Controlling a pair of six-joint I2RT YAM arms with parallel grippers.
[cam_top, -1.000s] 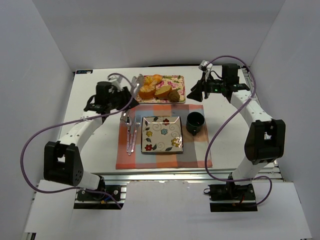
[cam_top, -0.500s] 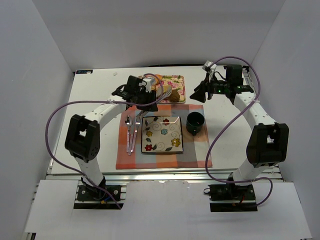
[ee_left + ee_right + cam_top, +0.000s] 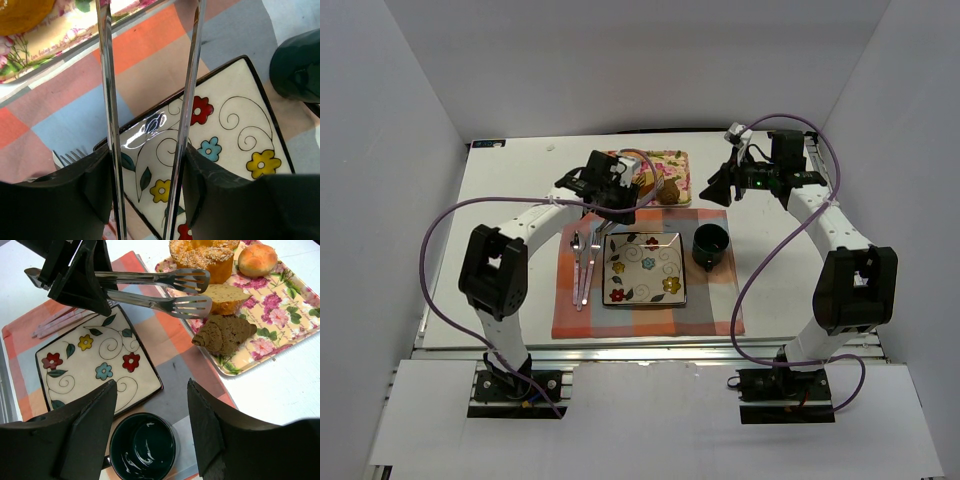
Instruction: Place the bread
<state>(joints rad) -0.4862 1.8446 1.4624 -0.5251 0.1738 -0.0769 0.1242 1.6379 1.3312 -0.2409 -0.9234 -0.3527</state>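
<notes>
Left gripper [image 3: 146, 175] clamps tongs [image 3: 165, 290], tips open beside bread [image 3: 226, 292], not yet lifted off far tray [image 3: 285, 310]; right gripper [image 3: 152, 395] wide, empty.

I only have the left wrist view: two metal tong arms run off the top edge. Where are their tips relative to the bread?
Observer: The right wrist view shows the slotted tips of the metal tongs apart at the end of the pale wedge-shaped bread slice, which lies on the floral tray.
Operator: Is the right arm busy?
Observer: No; the right fingers stand wide apart with nothing between them.
Operator: Plate free?
Observer: The square flowered plate is bare all over.
</notes>
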